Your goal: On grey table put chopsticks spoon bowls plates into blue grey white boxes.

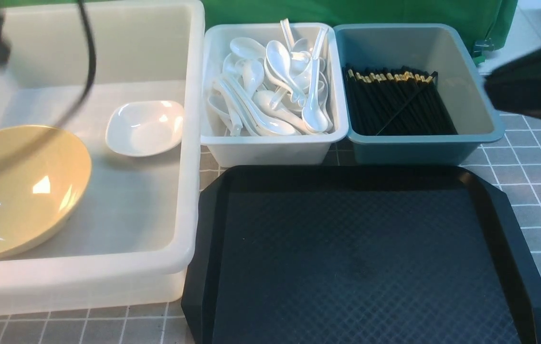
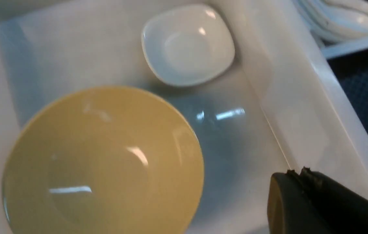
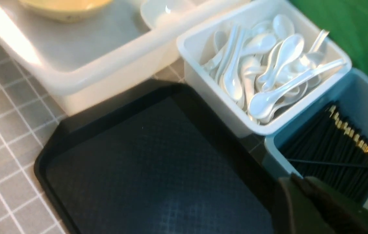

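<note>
**Three bins around a black tray**

The black tray (image 3: 158,169), its floor patterned in small diamonds, lies on the grey table (image 3: 5,130), which is ruled with thin white grid lines. The large milky-white tub (image 3: 106,70) stands along one side of the tray. It holds a yellow bowl (image 3: 63,8) and a white dish (image 3: 167,11), the bowl cut off by the frame edge. Next to the tub, the white box (image 3: 209,100) is heaped with glossy white spoons (image 3: 268,65) lying crosswise. Just beside it, the teal box (image 3: 276,155) holds black chopsticks (image 3: 333,146) packed side by side, with their gold bands at one end. One stick (image 3: 330,163) lies slantwise across the rest. Green cloth (image 3: 349,29) hangs behind the boxes. The right claw (image 3: 293,178) shows dark near the teal box, its fingers slightly apart with nothing between them.
</note>
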